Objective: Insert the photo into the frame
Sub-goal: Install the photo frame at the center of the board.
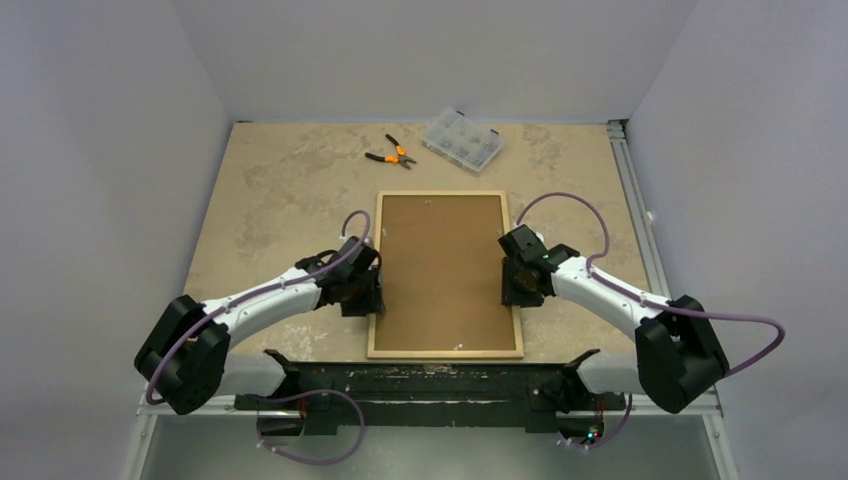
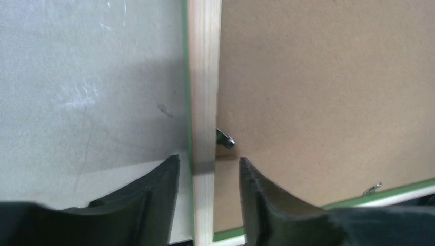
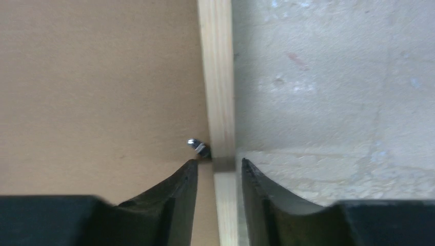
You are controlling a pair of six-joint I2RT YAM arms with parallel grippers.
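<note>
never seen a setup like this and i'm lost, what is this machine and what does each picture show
It is two robot arms bolted to a table, each ending in a two-finger claw. The wide picture looks down from above; the other two come from cameras on each wrist. On the table lies a picture frame, back up, filled by a brown backing board. Pliers and a clear parts box sit at the far end. The left claw and right claw each straddle a side rail, fingers apart, not visibly clamping it. No photo shows.
</note>
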